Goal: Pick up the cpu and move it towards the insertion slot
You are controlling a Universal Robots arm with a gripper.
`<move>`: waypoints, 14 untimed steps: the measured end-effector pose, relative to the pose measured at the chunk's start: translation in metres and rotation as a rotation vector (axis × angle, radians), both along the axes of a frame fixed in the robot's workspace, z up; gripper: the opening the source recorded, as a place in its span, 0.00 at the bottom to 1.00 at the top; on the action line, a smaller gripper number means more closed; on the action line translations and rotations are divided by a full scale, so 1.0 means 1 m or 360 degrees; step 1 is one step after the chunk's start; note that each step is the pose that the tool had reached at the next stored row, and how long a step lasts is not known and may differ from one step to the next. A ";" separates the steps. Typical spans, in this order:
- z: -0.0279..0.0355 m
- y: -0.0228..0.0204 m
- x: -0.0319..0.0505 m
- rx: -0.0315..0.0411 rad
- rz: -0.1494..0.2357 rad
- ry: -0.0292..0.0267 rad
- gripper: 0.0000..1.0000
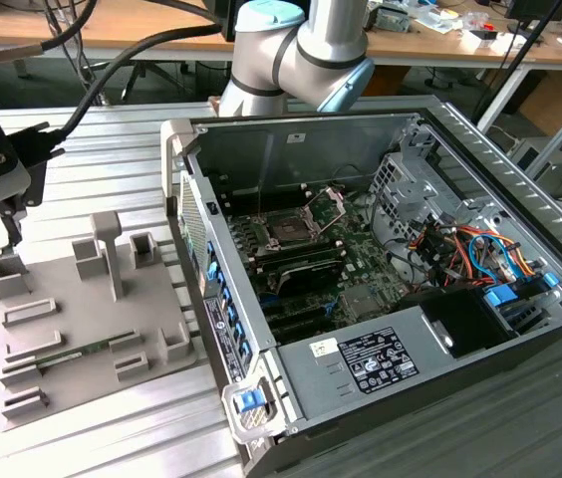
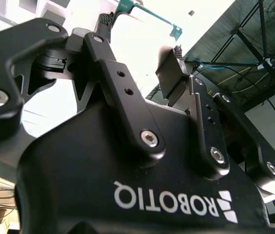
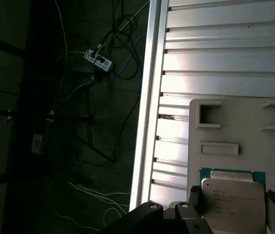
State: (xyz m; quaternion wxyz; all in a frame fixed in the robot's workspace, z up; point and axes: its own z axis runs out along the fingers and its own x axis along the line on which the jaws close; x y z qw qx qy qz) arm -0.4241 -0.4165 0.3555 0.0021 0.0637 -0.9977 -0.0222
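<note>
CPU socket [image 1: 289,227] sits open inside the computer case [image 1: 480,149] in the exterior view, well apart from my gripper [image 1: 7,224] over the grey tray [image 1: 82,329] corner. In the second wrist view, fingers [image 2: 174,73] stand partly closed, holding the cpu. In the first wrist view, the cpu [image 3: 232,197] lies between them; they are closed on its edges.

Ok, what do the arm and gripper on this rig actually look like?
The arm is silver-grey tube with light blue joint caps. The gripper is matt black, with linked fingers held by silver screws and white lettering on its body. Black cables trail near the wrist housing.
</note>
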 end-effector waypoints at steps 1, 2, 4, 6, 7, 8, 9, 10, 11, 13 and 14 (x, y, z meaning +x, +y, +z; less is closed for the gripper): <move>0.0014 0.0000 0.0000 0.0000 0.0000 0.00000 0.55; 0.0023 0.0000 0.0000 0.0000 0.0000 0.00000 0.55; 0.0045 0.0000 0.0000 0.0000 0.0000 -0.00001 0.55; 0.0071 0.0000 0.0000 0.0000 0.0000 0.00000 0.55; 0.0083 0.0000 0.0000 0.0000 0.0000 0.00000 0.55; 0.0096 0.0000 0.0000 0.0000 0.0000 -0.00001 0.55; 0.0126 0.0000 0.0000 0.0000 0.0000 0.00000 0.55; 0.0143 0.0000 0.0000 0.0000 0.0000 -0.00001 0.55; 0.0156 0.0000 0.0000 0.0000 0.0000 -0.00001 0.55; 0.0195 0.0000 0.0000 0.0000 0.0000 0.00000 0.55; 0.0207 0.0000 0.0000 0.0000 0.0000 0.00000 0.55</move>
